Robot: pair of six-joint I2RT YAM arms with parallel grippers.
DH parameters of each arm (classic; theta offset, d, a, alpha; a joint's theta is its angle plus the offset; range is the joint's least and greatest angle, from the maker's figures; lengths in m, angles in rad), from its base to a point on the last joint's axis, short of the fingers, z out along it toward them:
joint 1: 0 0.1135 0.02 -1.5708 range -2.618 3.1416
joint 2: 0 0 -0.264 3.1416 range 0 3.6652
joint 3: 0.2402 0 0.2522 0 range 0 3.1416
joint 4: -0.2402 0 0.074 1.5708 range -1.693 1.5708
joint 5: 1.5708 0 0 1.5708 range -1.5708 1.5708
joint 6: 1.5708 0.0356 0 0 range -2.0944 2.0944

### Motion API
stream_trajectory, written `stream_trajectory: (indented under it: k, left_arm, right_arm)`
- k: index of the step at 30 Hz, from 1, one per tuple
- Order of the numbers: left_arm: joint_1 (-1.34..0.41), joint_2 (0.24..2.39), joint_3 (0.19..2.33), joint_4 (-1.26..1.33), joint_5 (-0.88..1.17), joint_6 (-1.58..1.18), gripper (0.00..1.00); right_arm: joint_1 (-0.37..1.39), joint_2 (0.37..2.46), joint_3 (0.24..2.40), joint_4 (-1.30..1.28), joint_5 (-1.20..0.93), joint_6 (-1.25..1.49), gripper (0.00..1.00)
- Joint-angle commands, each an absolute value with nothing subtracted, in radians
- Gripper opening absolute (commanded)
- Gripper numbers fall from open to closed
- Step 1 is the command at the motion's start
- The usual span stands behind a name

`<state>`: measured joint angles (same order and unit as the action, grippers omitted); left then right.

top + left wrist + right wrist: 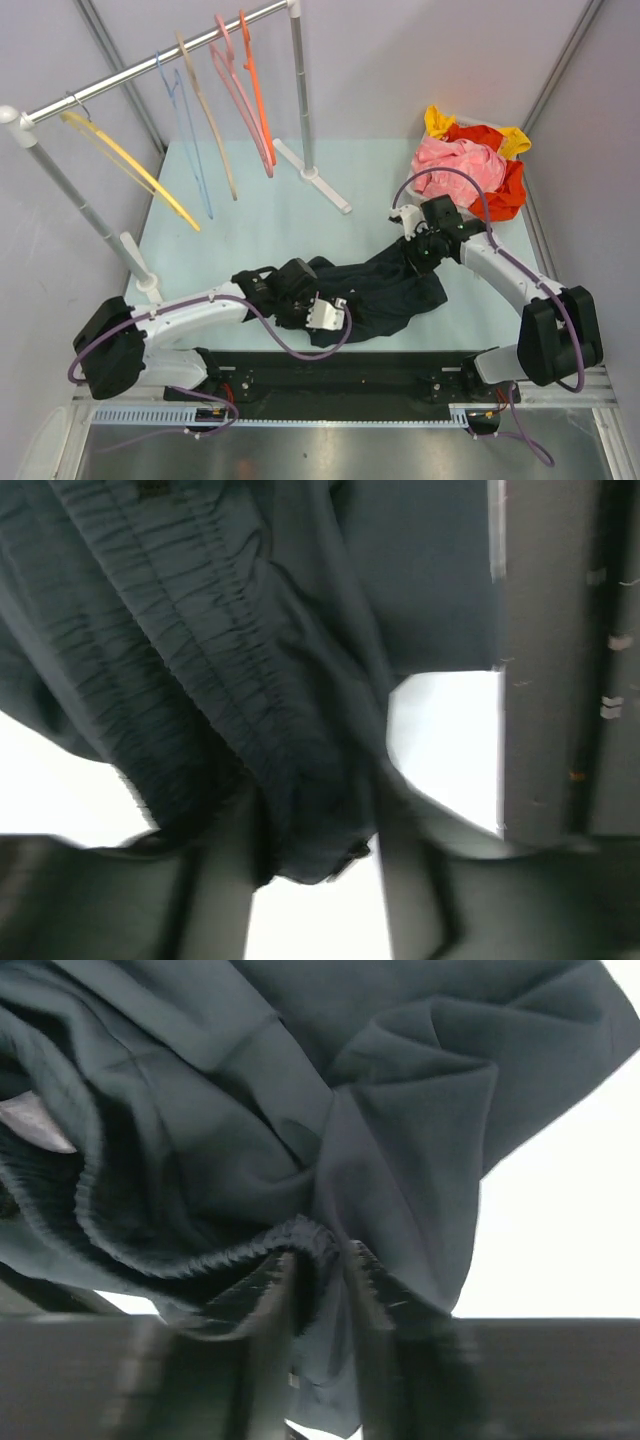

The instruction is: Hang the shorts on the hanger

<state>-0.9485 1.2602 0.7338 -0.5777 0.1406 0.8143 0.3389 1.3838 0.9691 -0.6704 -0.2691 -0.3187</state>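
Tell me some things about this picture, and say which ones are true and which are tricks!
1. The black soft fabric shorts lie on the pale green table. True.
2. The thin pale-pink plastic hanger lies on the table. False: it hangs from the metal rail.
3. The left pincer and right pincer are both at the shorts. True.
4. The shorts are on a hanger. False: they touch no hanger.
5. The pile of pink and red-orange clothes sits at the table's far right corner. True.
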Motion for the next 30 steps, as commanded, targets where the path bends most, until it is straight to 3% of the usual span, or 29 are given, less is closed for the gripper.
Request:
stream_trajectory:
  k: [1, 4, 6, 9, 18, 22, 30]
  left_arm:
    - [-0.948, 1.214, 0.837, -0.676, 0.283, 0.801, 0.56]
    - [-0.948, 1.149, 0.934, -0.776, 0.342, 0.779, 0.72]
    - [-0.948, 1.109, 1.037, -0.85, 0.385, 0.778, 0.75]
    - [-0.948, 1.091, 1.205, -0.907, 0.399, 0.75, 0.79]
    - [-0.934, 1.129, 1.678, -0.864, 0.341, 0.577, 0.82]
    - [-0.821, 1.089, 1.753, -0.651, 0.279, 0.454, 0.89]
    - [-0.583, 1.104, 1.968, -0.523, 0.229, 0.261, 0.88]
  right_arm:
    - [0.328, 1.356, 0.965, -0.644, -0.25, -0.344, 0.37]
    - [0.293, 1.277, 0.966, -0.683, -0.282, -0.37, 0.65]
    - [0.269, 1.197, 0.977, -0.716, -0.294, -0.388, 0.79]
    - [0.242, 1.109, 1.017, -0.75, -0.321, -0.396, 0.86]
    - [0.206, 1.049, 1.276, -0.625, -0.454, -0.224, 0.9]
    - [0.248, 1.101, 1.395, -0.502, -0.505, -0.097, 0.9]
    - [0.33, 1.288, 1.676, -0.324, -0.558, 0.11, 0.84]
